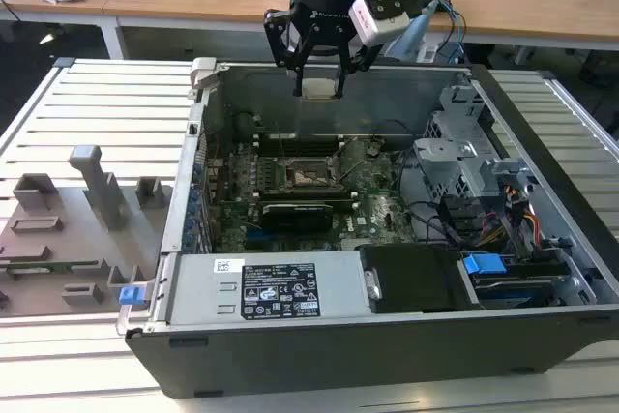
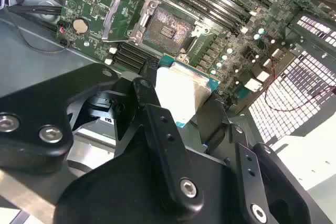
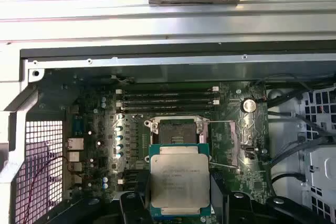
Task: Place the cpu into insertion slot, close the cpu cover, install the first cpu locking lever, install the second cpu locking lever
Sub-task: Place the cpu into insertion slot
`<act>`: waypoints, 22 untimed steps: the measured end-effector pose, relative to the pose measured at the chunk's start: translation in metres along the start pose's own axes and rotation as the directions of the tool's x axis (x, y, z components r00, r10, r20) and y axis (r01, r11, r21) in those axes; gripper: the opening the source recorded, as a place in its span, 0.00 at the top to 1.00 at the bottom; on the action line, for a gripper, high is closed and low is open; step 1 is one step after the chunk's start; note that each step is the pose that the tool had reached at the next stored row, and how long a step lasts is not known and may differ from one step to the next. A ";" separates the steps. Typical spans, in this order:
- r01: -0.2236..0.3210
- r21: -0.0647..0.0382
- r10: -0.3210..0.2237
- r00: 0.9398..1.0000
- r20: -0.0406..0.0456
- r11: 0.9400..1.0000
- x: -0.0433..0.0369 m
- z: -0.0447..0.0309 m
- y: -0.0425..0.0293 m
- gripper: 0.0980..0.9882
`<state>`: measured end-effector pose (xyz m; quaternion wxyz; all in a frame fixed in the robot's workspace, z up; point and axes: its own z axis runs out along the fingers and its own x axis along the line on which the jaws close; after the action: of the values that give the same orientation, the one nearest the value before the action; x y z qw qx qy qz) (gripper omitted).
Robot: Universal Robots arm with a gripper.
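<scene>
My gripper point(image 1: 319, 82) hangs above the open computer case, shut on the cpu point(image 1: 319, 88). In both wrist views the cpu point(image 3: 179, 179) point(image 2: 181, 90) shows its pale silver top and green edge between the black fingers point(image 3: 134, 205). The insertion slot point(image 3: 177, 130) point(image 2: 168, 27) point(image 1: 308, 173) lies bare on the green board below, apart from the cpu. The cpu cover point(image 3: 224, 142) point(image 2: 123, 17) is swung open beside the slot, its thin metal frame standing off the board.
The case walls point(image 1: 193, 171) ring the board. A power supply point(image 1: 280, 287) sits at the front and a drive cage point(image 1: 464, 157) with cables at the exterior view's right. Long black memory slots point(image 3: 165, 98) run beside the socket. A grey fixture plate point(image 1: 68, 229) lies outside the case.
</scene>
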<state>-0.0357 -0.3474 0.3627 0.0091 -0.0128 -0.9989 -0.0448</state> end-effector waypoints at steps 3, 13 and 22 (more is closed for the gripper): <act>0.000 0.000 0.000 1.000 0.000 1.000 0.0000 0.0011 -0.0001 0.50; 0.000 0.001 0.000 1.000 0.000 1.000 -0.0001 0.0043 -0.0004 0.50; 0.000 0.010 0.000 1.000 0.000 1.000 -0.0003 0.0137 -0.0012 0.50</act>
<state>-0.0357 -0.3474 0.3490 0.0092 -0.0128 -0.9991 -0.0396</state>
